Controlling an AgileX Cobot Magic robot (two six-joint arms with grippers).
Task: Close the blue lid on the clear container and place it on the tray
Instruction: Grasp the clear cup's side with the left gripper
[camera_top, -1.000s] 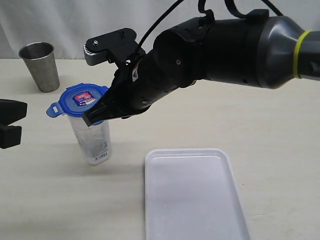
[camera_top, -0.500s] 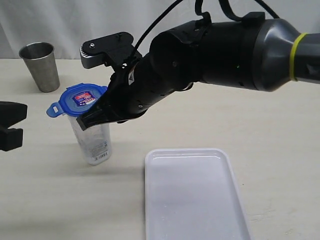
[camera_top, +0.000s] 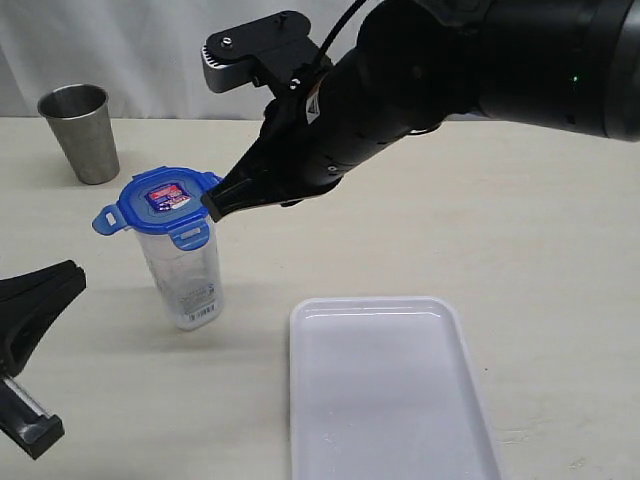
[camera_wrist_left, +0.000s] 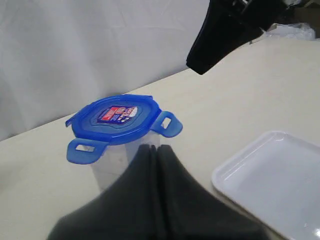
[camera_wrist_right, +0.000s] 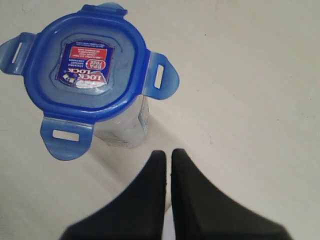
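Observation:
The clear container (camera_top: 187, 285) stands upright on the table, left of the tray (camera_top: 300, 330). The blue lid (camera_top: 160, 200) rests on its rim with the flaps sticking outward. My right gripper (camera_top: 215, 205) hovers just right of the lid, apart from it, shut on nothing. From the right wrist I look down on the lid (camera_wrist_right: 85, 70) and the container (camera_wrist_right: 131, 127), with the right gripper (camera_wrist_right: 168, 152) beside them. My left gripper (camera_top: 72, 275) is low at the front left, shut and empty. Its wrist view shows the left gripper (camera_wrist_left: 155, 147) before the container (camera_wrist_left: 111, 167), the lid (camera_wrist_left: 115, 117) and the tray (camera_wrist_left: 280, 180).
A grey steel cup (camera_top: 82, 130) stands at the back left, behind the container. The right arm's bulky black body (camera_top: 450, 90) hangs over the middle of the table and shows as a dark shape (camera_wrist_left: 225, 30) in the left wrist view. White curtain at the back.
My right gripper has lifted up and to the right, off the lid's edge, uncovering the near flap. My left gripper has dropped toward the front and turned to point at the container.

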